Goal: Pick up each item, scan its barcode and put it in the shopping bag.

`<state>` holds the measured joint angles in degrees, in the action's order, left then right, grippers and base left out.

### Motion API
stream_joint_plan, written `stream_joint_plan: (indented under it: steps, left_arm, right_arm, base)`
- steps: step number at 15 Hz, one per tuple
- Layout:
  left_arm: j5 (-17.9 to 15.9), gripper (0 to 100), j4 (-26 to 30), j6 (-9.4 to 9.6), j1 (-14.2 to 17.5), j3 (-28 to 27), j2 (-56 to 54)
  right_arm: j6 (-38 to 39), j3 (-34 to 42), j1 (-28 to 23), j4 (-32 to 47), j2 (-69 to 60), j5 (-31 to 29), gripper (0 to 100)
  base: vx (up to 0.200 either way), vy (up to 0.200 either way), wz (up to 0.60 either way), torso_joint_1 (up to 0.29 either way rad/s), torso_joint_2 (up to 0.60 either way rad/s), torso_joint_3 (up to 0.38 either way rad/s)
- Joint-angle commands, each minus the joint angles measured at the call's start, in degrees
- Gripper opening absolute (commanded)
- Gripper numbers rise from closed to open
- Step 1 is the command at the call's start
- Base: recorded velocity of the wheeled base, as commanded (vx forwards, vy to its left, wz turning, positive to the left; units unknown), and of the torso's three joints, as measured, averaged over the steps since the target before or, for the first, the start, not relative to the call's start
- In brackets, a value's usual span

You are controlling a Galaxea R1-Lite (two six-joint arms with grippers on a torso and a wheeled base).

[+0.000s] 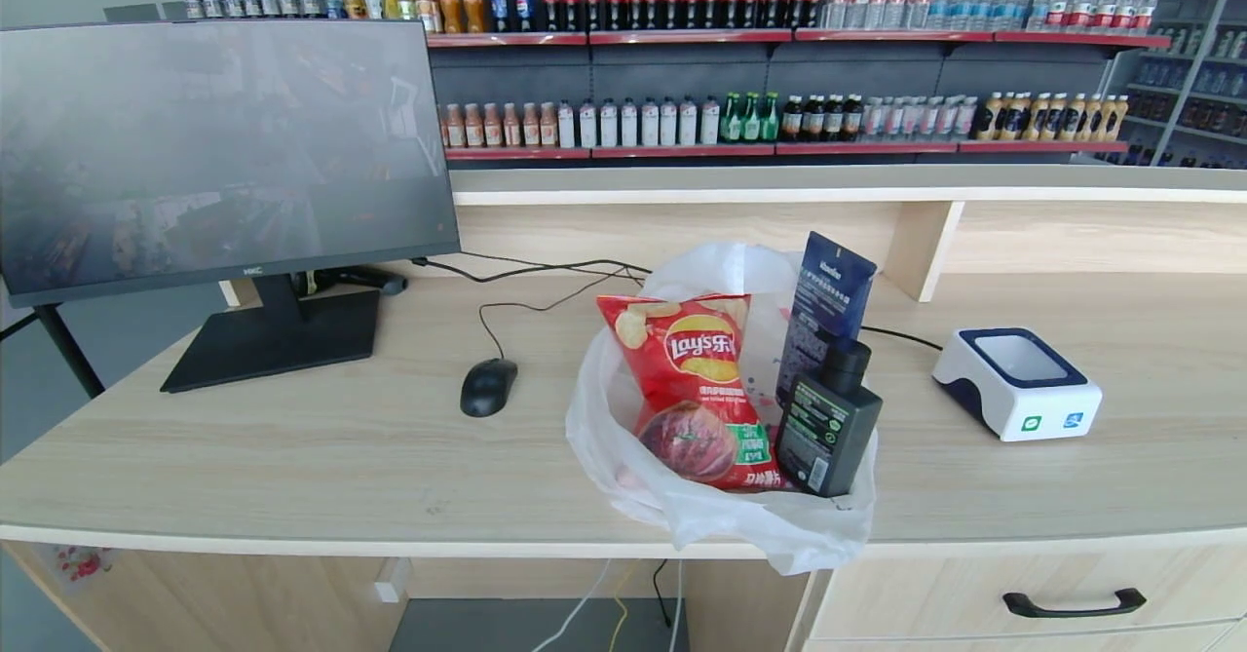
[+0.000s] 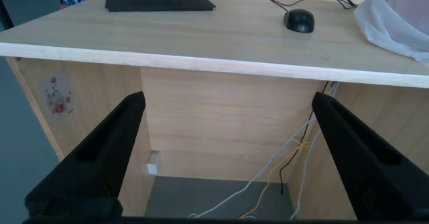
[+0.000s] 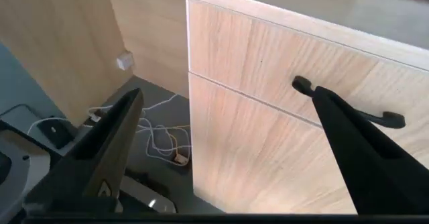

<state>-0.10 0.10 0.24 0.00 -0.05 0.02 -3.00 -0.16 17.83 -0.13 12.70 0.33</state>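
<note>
A clear plastic shopping bag (image 1: 623, 457) lies open at the counter's front middle. Inside it lean a red chip bag (image 1: 697, 389), a dark blue pouch (image 1: 828, 301) and a black bottle with a green label (image 1: 828, 423). The white and blue barcode scanner (image 1: 1016, 382) sits to the bag's right. My left gripper (image 2: 224, 160) is open in front of the counter's front edge, facing the desk opening; the shopping bag (image 2: 395, 19) shows above on the counter. My right gripper (image 3: 228, 160) is open too, low in front of the drawer (image 3: 281, 150), with nothing between its fingers.
A monitor (image 1: 219, 145) on a black stand fills the counter's left, with a black mouse (image 1: 488, 386) and cables beside it. A raised ledge (image 1: 848, 184) runs behind. Shelves of bottles stand beyond. Cables (image 2: 281, 170) hang under the desk. The drawer handle (image 1: 1074, 602) is at lower right.
</note>
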Motion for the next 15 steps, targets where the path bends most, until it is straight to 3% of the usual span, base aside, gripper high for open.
stream_joint_plan:
  steps: [1,3,6,15]
  left_arm:
    - [0.01,100,-0.01,0.02,0.09,-0.04,-0.02]
    - [0.01,100,-0.01,0.02,0.00,0.05,-0.02]
    - [0.01,100,-0.01,0.02,0.00,-0.04,-0.02]
    - [0.10,100,-0.01,-0.42,0.00,-0.04,-0.02]
  right_arm:
    - [0.36,0.07,-11.95,0.05,-5.14,-0.42,100]
    - [1.15,0.07,-20.21,0.13,-9.10,-0.42,100]
    - [1.42,0.07,-17.66,0.22,-12.70,-0.33,100]
    - [3.35,0.07,-17.83,0.22,-12.70,-0.50,100]
  base:
    - [0.000,0.000,0.00,0.000,0.00,0.000]
    - [0.000,0.000,0.00,0.000,0.00,0.000]
    - [0.000,0.000,0.00,0.000,0.00,0.000]
    - [-0.200,0.000,0.00,0.000,0.00,0.004]
